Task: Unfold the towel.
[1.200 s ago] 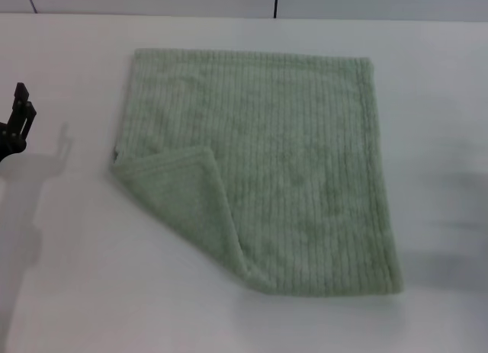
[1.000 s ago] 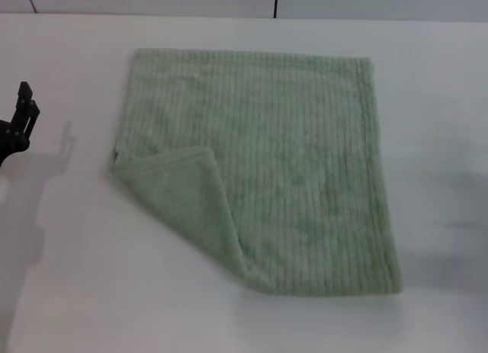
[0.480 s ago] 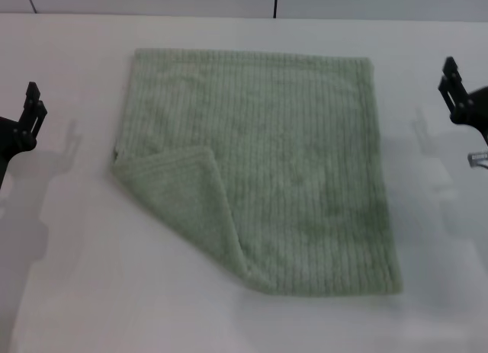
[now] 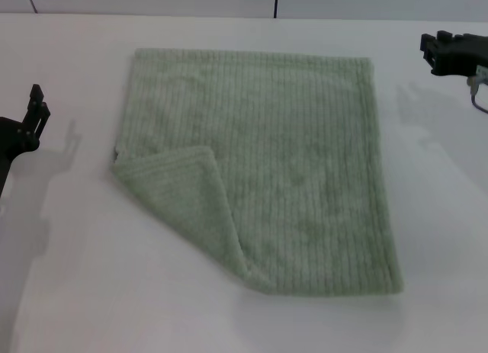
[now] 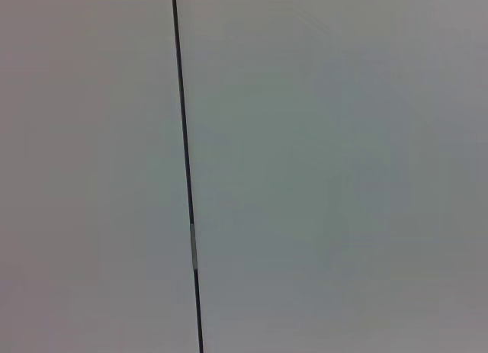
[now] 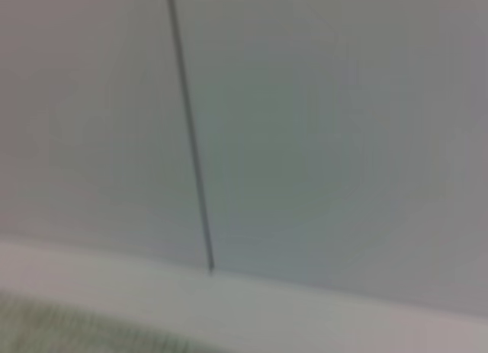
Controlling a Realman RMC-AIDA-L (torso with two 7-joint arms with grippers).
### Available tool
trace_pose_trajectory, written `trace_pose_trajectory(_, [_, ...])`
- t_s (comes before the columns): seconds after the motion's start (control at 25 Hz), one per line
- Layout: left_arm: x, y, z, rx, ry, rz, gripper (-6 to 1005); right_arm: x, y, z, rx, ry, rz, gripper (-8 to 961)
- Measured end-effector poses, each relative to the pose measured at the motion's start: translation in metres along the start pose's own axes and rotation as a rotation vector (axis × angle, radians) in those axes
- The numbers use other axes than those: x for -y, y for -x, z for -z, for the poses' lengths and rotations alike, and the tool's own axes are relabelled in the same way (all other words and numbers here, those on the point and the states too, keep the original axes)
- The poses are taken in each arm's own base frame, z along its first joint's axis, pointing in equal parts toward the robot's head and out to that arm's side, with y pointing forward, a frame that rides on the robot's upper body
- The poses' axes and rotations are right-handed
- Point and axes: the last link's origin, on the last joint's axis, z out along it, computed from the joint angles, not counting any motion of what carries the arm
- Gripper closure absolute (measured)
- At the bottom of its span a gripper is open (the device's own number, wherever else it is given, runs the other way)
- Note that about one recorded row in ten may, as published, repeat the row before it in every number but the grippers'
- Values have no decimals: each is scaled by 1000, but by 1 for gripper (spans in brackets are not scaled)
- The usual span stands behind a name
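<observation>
Desk (image 4: 84,292): white, plain, softly shadowed
Wall (image 5: 320,170): pale grey panels, thin dark seam (image 5: 185,170) at 12 o'clock

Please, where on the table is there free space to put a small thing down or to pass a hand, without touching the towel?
The white table is bare between the towel and the left gripper, in front of the towel's near hem, and along its right edge below the right gripper. Only the narrow strip behind the far hem is tight.

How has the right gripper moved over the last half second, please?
Yes. The right gripper has moved up the head view and inward, toward the far right corner of the towel, which lies unmoved.
</observation>
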Motion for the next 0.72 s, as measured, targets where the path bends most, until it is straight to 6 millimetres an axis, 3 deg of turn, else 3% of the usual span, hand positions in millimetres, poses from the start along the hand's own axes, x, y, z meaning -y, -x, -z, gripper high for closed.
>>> trace_pose_trajectory(0.08, [0,0,0,0,0,0,234,0,9,1,-41,15,6,628])
trace_pose_trajectory(0.2, [0,0,0,1,1,-3,233,-2,30,1,-281,67,76,743])
trace_pose_trajectory(0.52, [-1,2,0,17,6,2,233,-18,42,-11,-470,129,210,956])
trace_pose_trajectory(0.72, [-3,4,-2,32,14,2,233,-30,42,-29,-497,163,262,954])
